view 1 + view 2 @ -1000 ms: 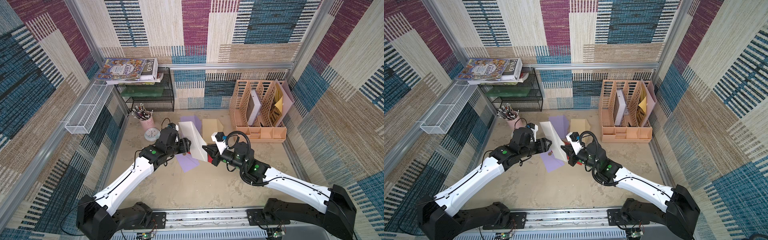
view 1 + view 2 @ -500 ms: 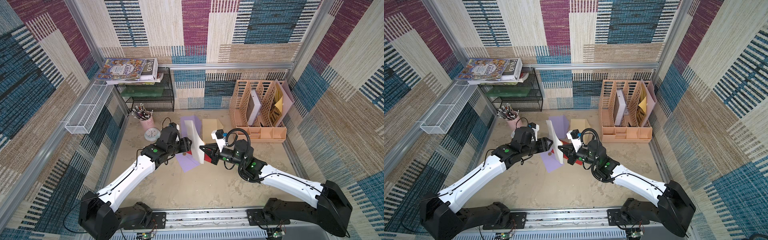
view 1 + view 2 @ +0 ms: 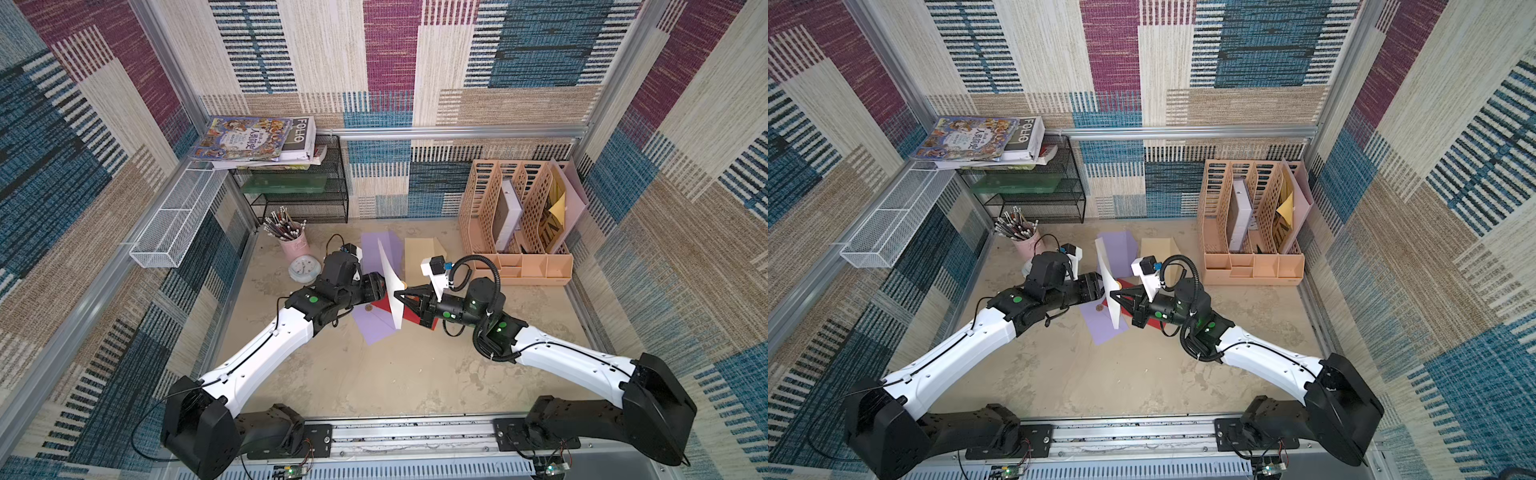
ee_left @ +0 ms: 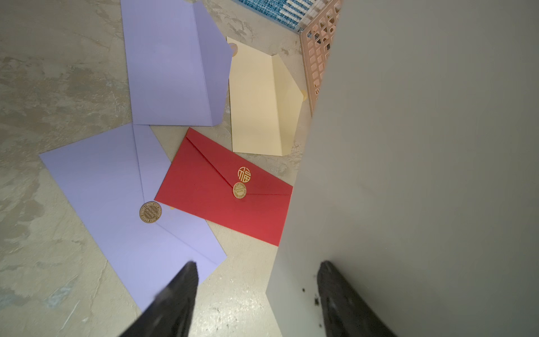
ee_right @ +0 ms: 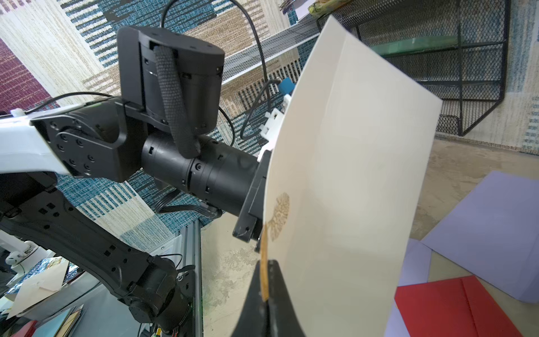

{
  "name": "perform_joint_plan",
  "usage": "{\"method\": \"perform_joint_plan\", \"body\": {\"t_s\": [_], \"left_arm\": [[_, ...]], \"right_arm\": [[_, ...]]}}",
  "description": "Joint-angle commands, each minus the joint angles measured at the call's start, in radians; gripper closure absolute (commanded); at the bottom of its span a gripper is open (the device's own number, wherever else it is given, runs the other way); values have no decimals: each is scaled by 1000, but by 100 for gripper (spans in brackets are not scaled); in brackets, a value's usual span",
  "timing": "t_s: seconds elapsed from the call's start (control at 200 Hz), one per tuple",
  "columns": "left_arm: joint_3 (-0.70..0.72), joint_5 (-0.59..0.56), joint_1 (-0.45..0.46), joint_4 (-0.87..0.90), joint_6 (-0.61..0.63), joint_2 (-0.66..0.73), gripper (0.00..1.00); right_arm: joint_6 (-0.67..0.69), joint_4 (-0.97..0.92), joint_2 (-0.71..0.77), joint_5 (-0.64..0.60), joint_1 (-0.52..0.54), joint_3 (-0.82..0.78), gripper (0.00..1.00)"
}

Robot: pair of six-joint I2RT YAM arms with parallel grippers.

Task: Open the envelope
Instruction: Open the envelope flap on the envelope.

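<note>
A white envelope [image 3: 390, 286] [image 3: 1109, 282] stands on edge in the air between my two arms. My right gripper [image 3: 397, 295] [image 5: 265, 262] is shut on the gold seal sticker [image 5: 264, 274] at the tip of its flap. The envelope's bowed white face [image 5: 350, 175] takes up the middle of the right wrist view. My left gripper [image 3: 377, 286] [image 4: 258, 264] is open at the envelope's other face. One finger [image 4: 335, 291] lies against the white paper [image 4: 423, 175]; the other finger [image 4: 180, 291] hangs free over the table.
Under the arms lie a sealed lilac envelope [image 4: 116, 189], a red envelope [image 4: 227, 192], an open lilac envelope [image 4: 169, 64] and a cream one [image 4: 256, 102]. A peach file organizer [image 3: 515, 232] stands back right. Back left are a pen cup [image 3: 293, 245], a clock [image 3: 304, 269] and a black mesh shelf [image 3: 299, 195].
The white envelope has swung more edge-on to the top views, and my right gripper has moved a little leftward with its seal. Both grippers keep the same opening.
</note>
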State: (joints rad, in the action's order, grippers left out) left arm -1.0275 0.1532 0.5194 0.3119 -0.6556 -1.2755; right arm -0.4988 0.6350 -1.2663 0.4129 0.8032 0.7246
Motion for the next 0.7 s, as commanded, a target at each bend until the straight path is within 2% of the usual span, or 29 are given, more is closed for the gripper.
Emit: {"method": "perform_joint_plan", "body": {"t_s": [0.0, 0.391, 0.696], "left_arm": [[12, 44, 1, -65, -14, 0, 33], [26, -52, -13, 9, 13, 89, 32], [41, -105, -38, 64, 34, 192, 30]], "right_arm": [[-19, 55, -8, 17, -1, 5, 100], [-9, -8, 43, -9, -59, -4, 100], [-26, -28, 52, 36, -128, 9, 100]]}}
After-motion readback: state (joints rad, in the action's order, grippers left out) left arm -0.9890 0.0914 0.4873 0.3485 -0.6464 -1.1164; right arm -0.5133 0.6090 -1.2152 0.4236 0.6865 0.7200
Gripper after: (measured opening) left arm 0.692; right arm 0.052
